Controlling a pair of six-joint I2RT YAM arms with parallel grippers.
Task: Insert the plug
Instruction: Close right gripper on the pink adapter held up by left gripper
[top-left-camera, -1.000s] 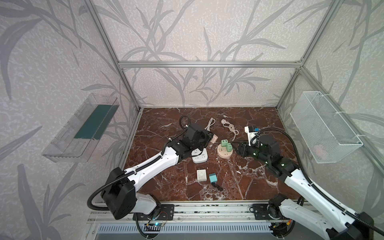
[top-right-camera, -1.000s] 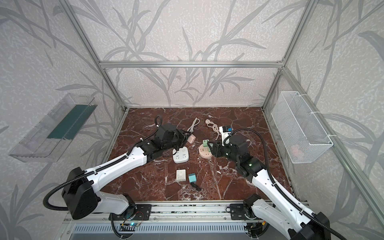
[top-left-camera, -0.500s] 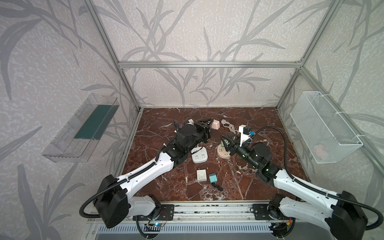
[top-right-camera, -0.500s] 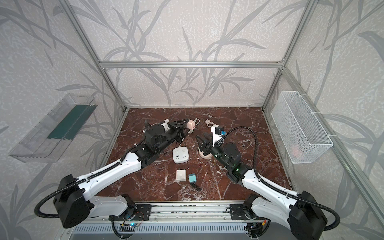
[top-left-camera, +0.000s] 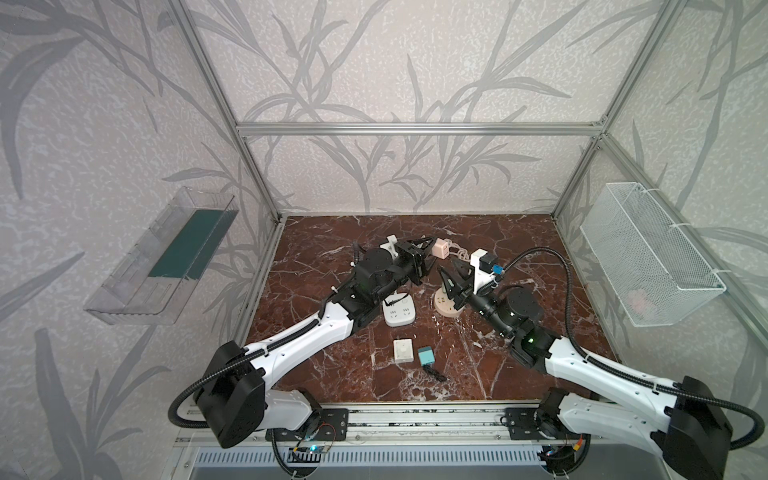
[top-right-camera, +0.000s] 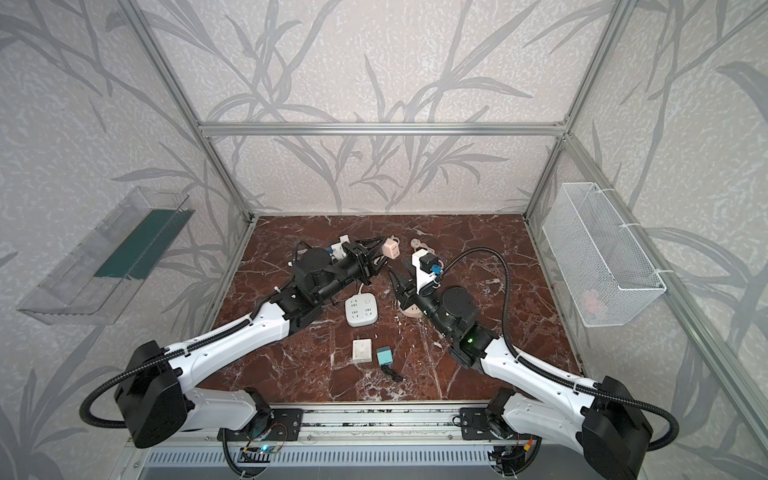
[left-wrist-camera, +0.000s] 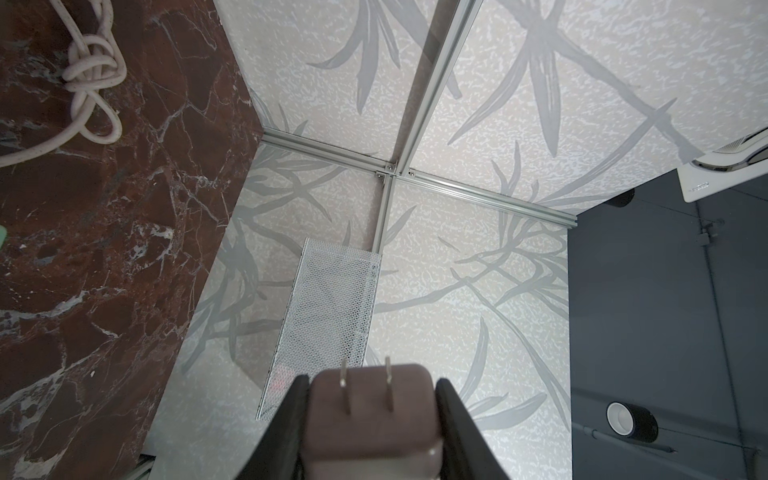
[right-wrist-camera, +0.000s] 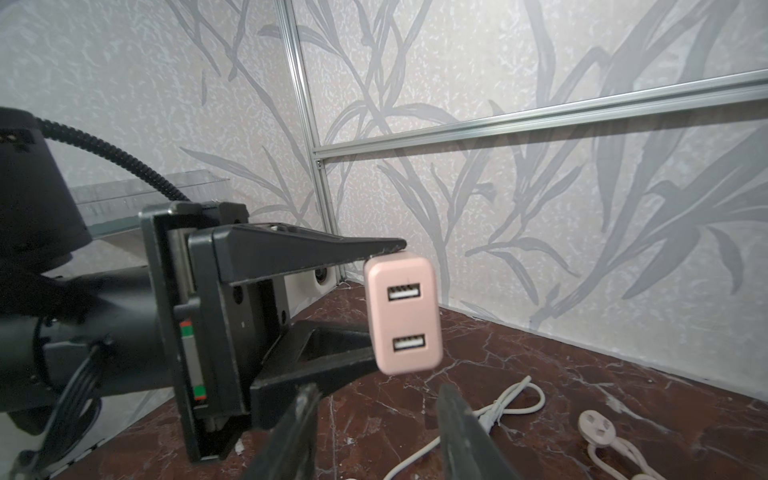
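The plug (top-left-camera: 441, 249) (top-right-camera: 391, 248) is a pink cube charger, held above the floor behind the middle. My left gripper (top-left-camera: 430, 249) (left-wrist-camera: 372, 380) is shut on its sides. Its two metal prongs point towards the left wrist camera's side, on the face (left-wrist-camera: 370, 415) nearest it. Seen from the right wrist, the plug (right-wrist-camera: 403, 316) shows its opposite face with two USB ports. My right gripper (top-left-camera: 449, 267) (right-wrist-camera: 378, 390) is open and empty, aimed at the plug from just below and to the right, not touching it.
On the marble floor lie a white square power strip (top-left-camera: 399, 311), a round beige socket (top-left-camera: 444, 305) partly under the right gripper, a small white socket (top-left-camera: 403, 350) and a teal adapter (top-left-camera: 426, 356). Coiled white cables (right-wrist-camera: 498, 411) lie at the back. A wire basket (top-left-camera: 648, 257) hangs on the right wall.
The left gripper has lifted the plug from near the power strip, up and towards the back. The right gripper rose off the round socket, swung towards the plug and narrowed slightly.
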